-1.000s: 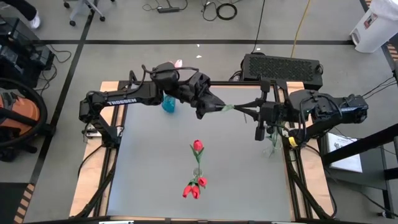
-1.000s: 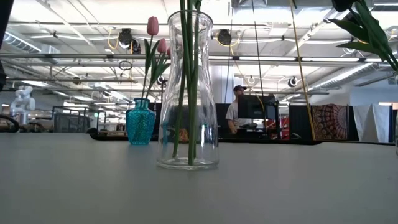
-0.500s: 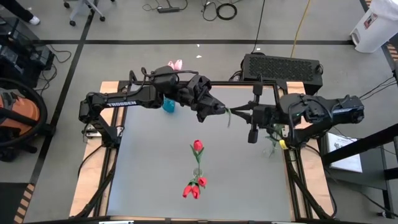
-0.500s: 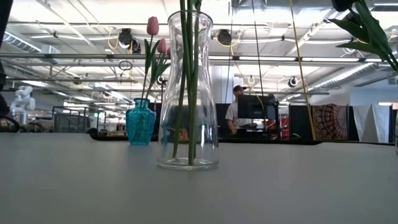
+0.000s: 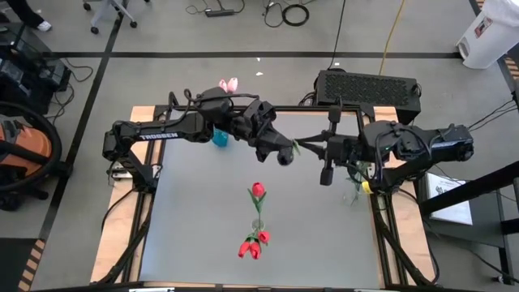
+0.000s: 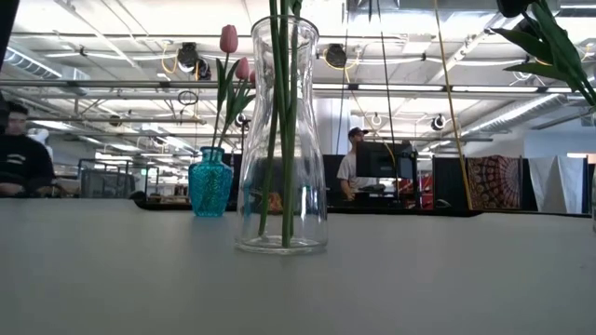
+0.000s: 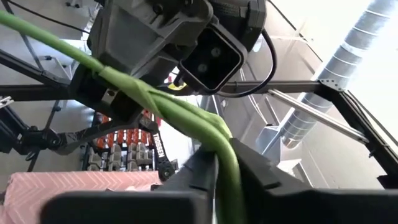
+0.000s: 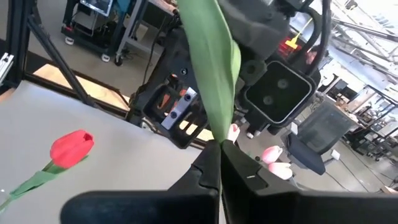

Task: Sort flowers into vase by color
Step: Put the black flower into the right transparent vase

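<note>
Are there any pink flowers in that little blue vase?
Yes, the low view shows pink tulips standing in the small blue vase behind the clear glass one.

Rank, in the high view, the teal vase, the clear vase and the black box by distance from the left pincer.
From the left pincer, mid-table:
1. Teal vase, at the table's far edge under the left arm.
2. Clear vase, toward the near edge, holding red tulips.
3. Black box, beyond the table's far right corner.
The first two are nearly tied.
</note>
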Tool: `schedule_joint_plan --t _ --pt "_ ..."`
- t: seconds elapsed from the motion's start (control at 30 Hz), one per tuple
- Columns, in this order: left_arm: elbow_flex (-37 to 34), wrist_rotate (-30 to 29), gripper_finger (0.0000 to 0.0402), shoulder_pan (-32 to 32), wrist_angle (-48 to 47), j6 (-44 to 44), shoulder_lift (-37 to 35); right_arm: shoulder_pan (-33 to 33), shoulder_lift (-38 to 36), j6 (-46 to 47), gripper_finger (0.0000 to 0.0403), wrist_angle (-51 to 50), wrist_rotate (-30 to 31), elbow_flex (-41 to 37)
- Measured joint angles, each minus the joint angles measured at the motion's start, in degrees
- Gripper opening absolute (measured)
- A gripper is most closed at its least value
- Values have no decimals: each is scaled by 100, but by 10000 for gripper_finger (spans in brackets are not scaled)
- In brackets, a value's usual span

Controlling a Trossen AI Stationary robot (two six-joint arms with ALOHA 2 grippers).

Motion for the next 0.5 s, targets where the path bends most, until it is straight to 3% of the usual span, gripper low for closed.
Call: schedule_joint_plan --t 0.1,0.27,0.5 --pt "0 4 10 -2 84 -15 0 0 -7 1 0 25 -10 2" --pt "0 -5 7 3 226 -134 0 1 -1 10 10 81 -35 0" --pt "0 -11 3 4 220 -144 0 0 -1 343 82 280 -24 0"
